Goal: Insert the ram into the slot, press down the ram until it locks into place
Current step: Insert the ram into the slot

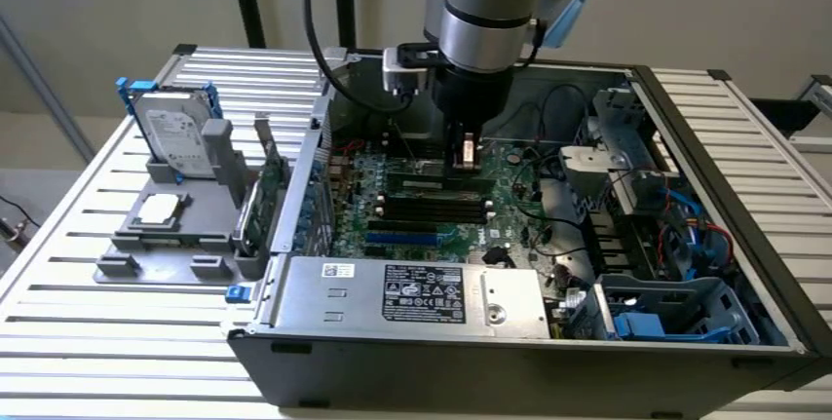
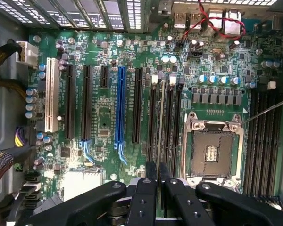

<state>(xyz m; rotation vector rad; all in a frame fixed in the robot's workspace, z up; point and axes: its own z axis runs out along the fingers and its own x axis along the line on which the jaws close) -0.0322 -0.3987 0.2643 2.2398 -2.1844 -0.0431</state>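
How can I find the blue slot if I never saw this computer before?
Look inside the open computer case at the big green motherboard. Long thin slots lie side by side across it. The blue slot is the only blue one; its neighbours are black, and a white slot sits further along.

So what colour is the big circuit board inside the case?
The circuit board is green, clearest in the wrist view.

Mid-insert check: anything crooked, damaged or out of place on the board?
A thin pale line slants across the black slots beside the CPU socket; I cannot tell what it is. The ram at the tool runs straight, parallel to neighbouring slots.
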